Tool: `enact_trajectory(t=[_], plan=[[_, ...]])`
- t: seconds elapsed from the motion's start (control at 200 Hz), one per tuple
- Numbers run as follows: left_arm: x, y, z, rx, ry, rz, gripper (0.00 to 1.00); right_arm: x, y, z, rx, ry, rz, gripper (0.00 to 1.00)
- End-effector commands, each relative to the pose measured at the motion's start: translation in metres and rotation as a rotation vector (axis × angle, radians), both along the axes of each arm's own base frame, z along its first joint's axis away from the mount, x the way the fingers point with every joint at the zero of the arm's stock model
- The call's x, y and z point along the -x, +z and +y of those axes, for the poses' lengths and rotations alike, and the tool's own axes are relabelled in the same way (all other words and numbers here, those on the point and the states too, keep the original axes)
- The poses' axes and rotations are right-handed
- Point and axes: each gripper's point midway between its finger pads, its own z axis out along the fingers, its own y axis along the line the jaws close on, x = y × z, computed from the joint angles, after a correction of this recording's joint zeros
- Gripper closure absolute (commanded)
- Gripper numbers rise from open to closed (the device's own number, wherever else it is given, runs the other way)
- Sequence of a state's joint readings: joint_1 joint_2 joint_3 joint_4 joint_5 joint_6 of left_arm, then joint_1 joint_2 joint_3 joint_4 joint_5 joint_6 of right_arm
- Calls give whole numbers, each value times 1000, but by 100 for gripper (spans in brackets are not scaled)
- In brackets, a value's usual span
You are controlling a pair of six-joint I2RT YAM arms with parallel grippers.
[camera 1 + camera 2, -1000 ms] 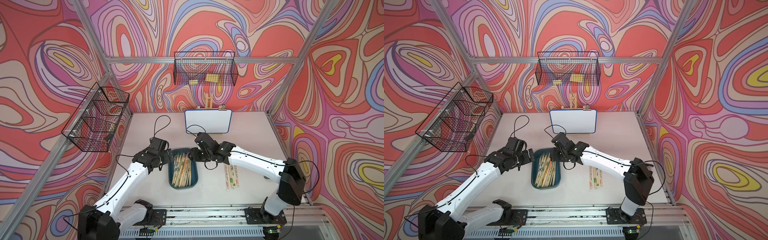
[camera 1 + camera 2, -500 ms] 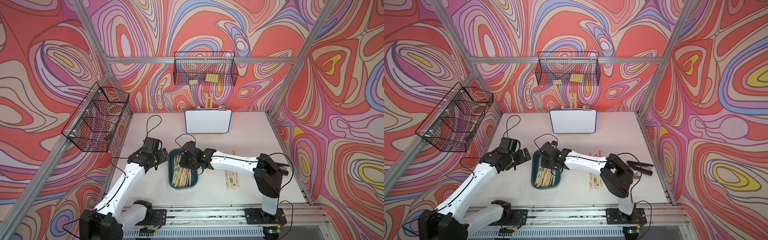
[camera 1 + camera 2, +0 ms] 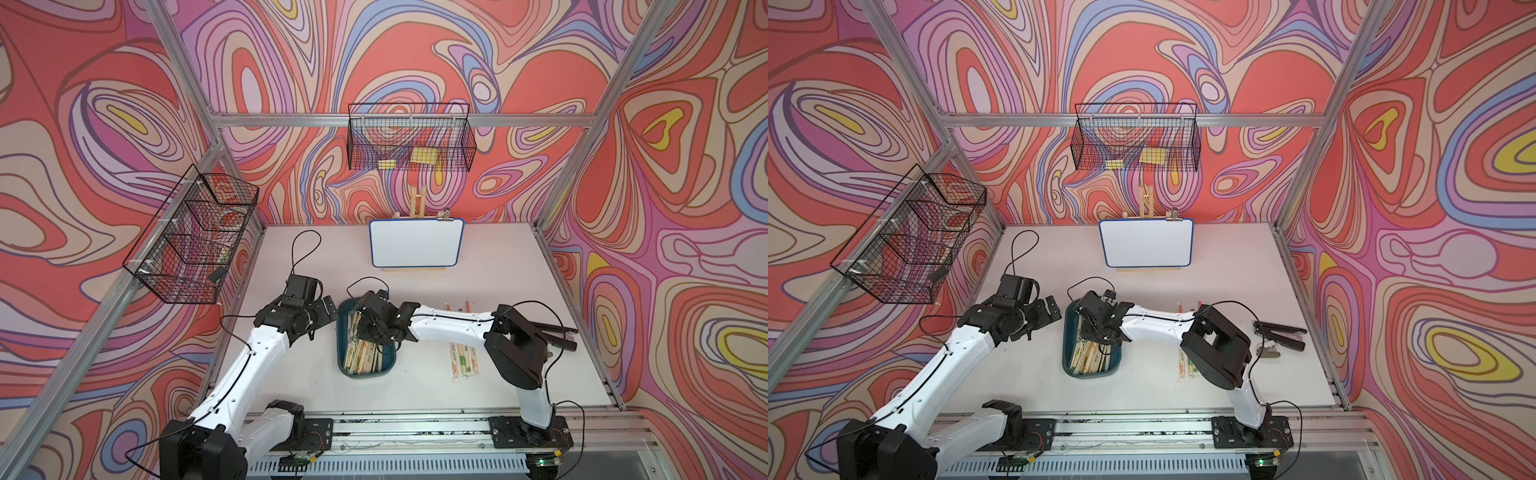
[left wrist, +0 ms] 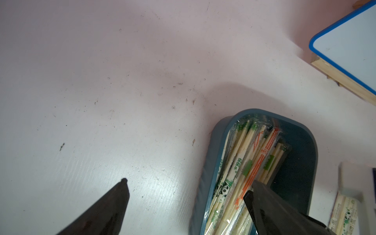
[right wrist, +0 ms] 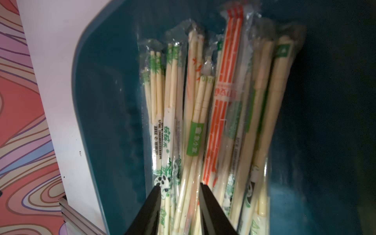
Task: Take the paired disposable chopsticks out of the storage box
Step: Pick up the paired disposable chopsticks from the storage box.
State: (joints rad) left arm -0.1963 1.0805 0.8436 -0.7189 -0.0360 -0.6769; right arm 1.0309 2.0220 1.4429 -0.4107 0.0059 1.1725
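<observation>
The storage box [image 3: 365, 374] [image 3: 1090, 372] is a teal tray near the table's front middle. It holds a pile of the paired disposable chopsticks [image 3: 359, 357] [image 5: 203, 101] in clear sleeves with green, black and orange print. My right gripper [image 3: 365, 337] [image 5: 179, 186] reaches down into the box. It is open but narrow, with its fingers either side of two or three sleeves in the pile. My left gripper [image 3: 328, 311] [image 4: 185, 188] hangs wide open and empty at the box's far left corner. One finger is over the box, the other over the table.
More sleeved pairs [image 3: 463, 359] lie on the table right of the box. A whiteboard on an easel [image 3: 415, 243] stands at the back. Wire baskets [image 3: 409, 137] [image 3: 191, 241] hang on the walls. A black hand tool [image 3: 1281, 332] lies at the right.
My right arm swung left from beside the box and dropped its fingers into the pile, the jaws narrowing. The left gripper hardly shifted and stayed wide open.
</observation>
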Motion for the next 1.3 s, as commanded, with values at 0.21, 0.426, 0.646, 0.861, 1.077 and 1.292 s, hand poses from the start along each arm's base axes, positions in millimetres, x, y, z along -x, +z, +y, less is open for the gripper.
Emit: enact_trajectory(t=[0.21, 0.426, 0.646, 0.861, 1.077, 1.292], plan=[[3, -3, 0, 7, -11, -5, 0, 1, -11, 11, -4, 2, 18, 64], [4, -6, 0, 11, -11, -1, 0, 2, -18, 16, -4, 11, 34, 64], [4, -8, 0, 11, -12, -1, 0, 4, -22, 17, -2, 15, 44, 67], [5, -9, 0, 12, -12, -1, 0, 6, -25, 16, -2, 16, 50, 80], [5, -10, -2, 22, -13, -2, 0, 7, -18, 13, -11, 10, 43, 86], [4, -9, -4, 32, -15, -4, 0, 7, 0, 7, -27, 2, 15, 92]])
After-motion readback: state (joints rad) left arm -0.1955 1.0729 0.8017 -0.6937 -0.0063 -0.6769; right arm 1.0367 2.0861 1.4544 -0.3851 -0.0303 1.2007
